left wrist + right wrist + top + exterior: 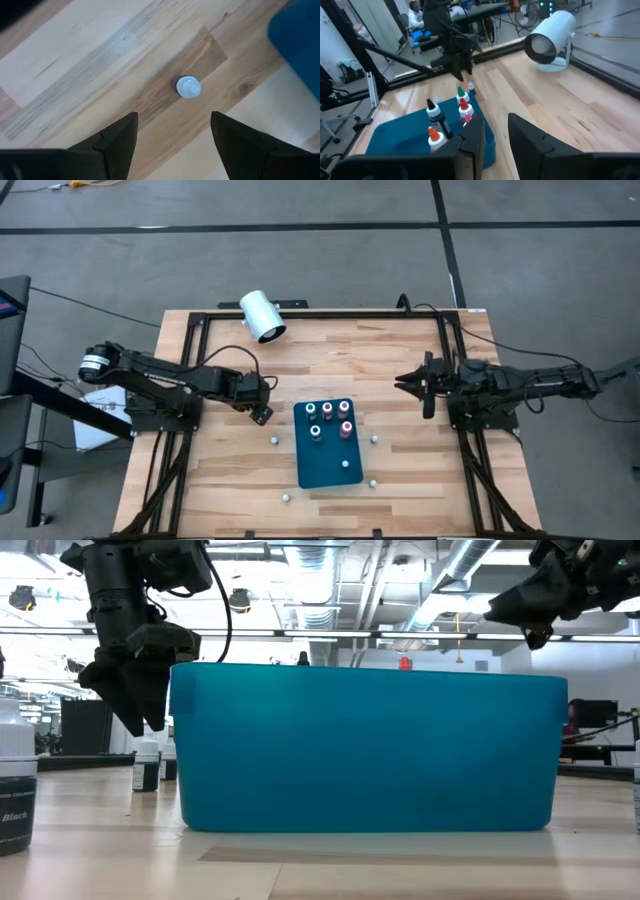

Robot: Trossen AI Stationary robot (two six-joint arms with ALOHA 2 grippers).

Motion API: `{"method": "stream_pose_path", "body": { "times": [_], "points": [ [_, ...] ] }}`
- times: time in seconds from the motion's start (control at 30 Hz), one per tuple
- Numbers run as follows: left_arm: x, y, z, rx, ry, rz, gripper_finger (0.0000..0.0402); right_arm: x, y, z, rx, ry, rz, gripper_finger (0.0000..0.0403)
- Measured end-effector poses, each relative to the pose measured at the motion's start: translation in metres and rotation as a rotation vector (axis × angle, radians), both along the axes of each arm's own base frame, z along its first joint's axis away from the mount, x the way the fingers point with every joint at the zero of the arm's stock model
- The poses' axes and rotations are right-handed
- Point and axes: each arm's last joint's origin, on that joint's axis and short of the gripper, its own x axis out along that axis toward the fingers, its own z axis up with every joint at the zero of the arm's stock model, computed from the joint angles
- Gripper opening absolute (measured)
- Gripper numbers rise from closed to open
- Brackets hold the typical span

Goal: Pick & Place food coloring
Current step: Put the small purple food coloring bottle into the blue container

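Several small food coloring bottles (pixel 328 418) with pale tops stand upright in the teal bin (pixel 330 465); the right wrist view shows black (pixel 434 112), orange (pixel 436 137), red (pixel 464 107) and green (pixel 461 92) ones. One more small bottle (pixel 188 87) stands alone on the wood left of the bin. My left gripper (pixel 262 412) hangs above it, pointing down, open, its fingers apart on either side of it in the left wrist view and clear of it. My right gripper (pixel 408 380) waits above the table's right side, pointing level, fingers a narrow gap apart and empty.
A large white cylinder (pixel 262 316) lies at the table's far edge. Small white-topped items dot the wood around the bin (pixel 375 439), (pixel 372 482), (pixel 286 496). A bottle marked Black (pixel 15 780) stands near the front left. A dark frame (pixel 300 313) borders the table.
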Motion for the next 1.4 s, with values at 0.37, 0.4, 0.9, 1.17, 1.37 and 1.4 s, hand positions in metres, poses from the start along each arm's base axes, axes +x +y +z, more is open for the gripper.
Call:
{"method": "stream_pose_path", "body": {
  "times": [0.37,0.4,0.9,1.17,1.37,1.4],
  "points": [
    [-0.001,0.0,0.0,0.0,0.005,0.0,0.0242,-0.008,0.002,-0.02,0.061,-0.069,0.014,0.0075],
    [0.0,0.0,0.0,-0.002,0.006,-0.001,0.0242,-0.009,0.002,-0.021,0.061,-0.07,0.014,0.0075],
    [0.004,0.001,0.001,0.066,-0.034,-0.028,0.0242,-0.008,0.002,-0.036,0.078,-0.054,0.001,0.0075],
    [0.004,0.002,0.001,0.086,-0.032,-0.025,0.0242,-0.008,0.002,-0.035,0.078,-0.061,0.001,0.0075],
    [0.004,0.006,0.001,0.081,-0.032,-0.009,0.0242,-0.008,0.002,-0.035,0.081,-0.06,0.0,0.0075],
    [0.005,0.008,0.0,0.089,-0.032,-0.008,0.0242,-0.008,0.002,-0.035,0.086,-0.061,-0.001,0.0075]
  ]
}}
